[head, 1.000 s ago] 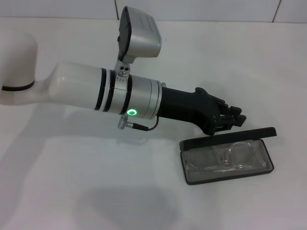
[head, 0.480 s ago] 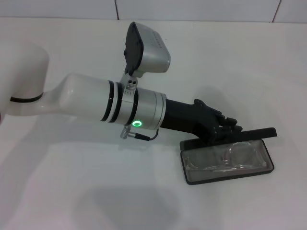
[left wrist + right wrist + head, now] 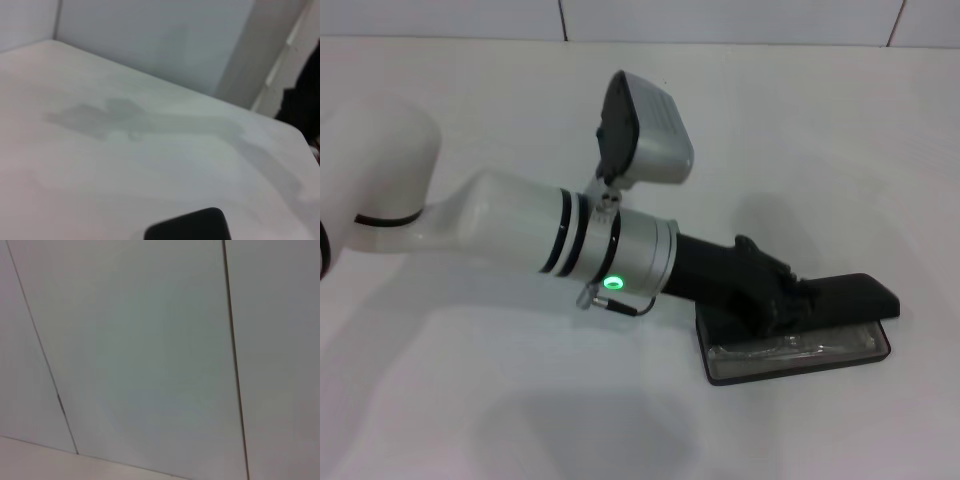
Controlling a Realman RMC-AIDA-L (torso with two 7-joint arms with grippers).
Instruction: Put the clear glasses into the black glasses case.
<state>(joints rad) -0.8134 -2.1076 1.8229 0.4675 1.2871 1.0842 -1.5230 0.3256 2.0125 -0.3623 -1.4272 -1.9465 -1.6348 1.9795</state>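
Observation:
The black glasses case (image 3: 717, 368) lies on the white table, right of centre in the head view. Its lid (image 3: 855, 295) leans low over the tray, partly lowered. The clear glasses (image 3: 800, 347) lie inside on the grey lining, and only a strip of them shows under the lid's front edge. My left gripper (image 3: 798, 302) reaches in from the left and rests against the top of the lid near its middle. A black rounded corner, probably of the case (image 3: 192, 226), shows in the left wrist view. My right gripper is out of view.
The white table (image 3: 470, 400) spreads around the case, with a tiled wall behind it. My left arm (image 3: 570, 235) with its wrist camera spans the middle of the table. The right wrist view holds wall panels (image 3: 150, 365) and a strip of the table.
My left gripper has moved right and down onto the case. The lid, which stood upright behind the tray, has tipped forward and now covers most of the glasses.

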